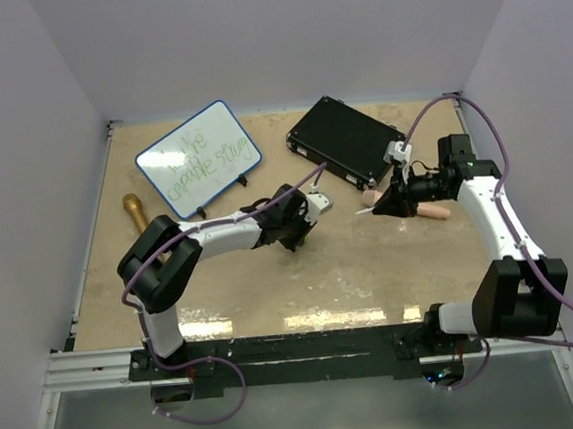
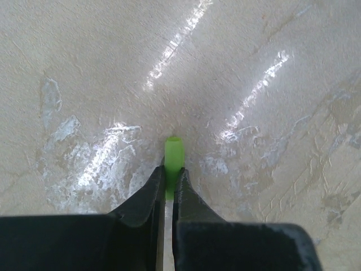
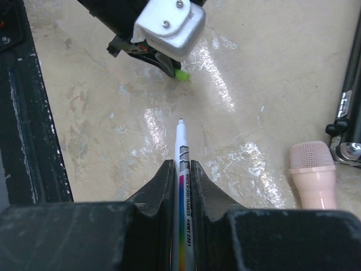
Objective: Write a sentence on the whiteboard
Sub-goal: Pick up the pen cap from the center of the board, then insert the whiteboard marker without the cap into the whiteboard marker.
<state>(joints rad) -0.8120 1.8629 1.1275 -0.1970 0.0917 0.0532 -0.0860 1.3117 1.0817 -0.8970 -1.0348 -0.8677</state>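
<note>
Green handwriting, the sentence (image 1: 197, 158), runs in two lines across the whiteboard (image 1: 220, 118), which stands at the far left of the beige table (image 1: 371, 267), turned at a slant. I can make out "the" on the top line and something like "capable" below it; the rest is too small to read. Only the left arm is near the board. The left gripper (image 2: 172, 169) hangs over the middle of the table with its jaws pinched narrow around a small bright green cap (image 2: 173, 148), which pokes out past the fingertips toward the tabletop. The right gripper (image 3: 181, 165) is clamped tight on a white marker (image 3: 181, 141) with a rainbow-striped label, its thin tip aimed at the cap, with a clear gap between the two. A pink foam-headed stick (image 3: 312, 164) lies just beside the right claw, a black case (image 1: 345, 141) sits beyond it at the far side, and a wooden-handled tool (image 1: 133, 208) rests near the board's lower left corner.
</note>
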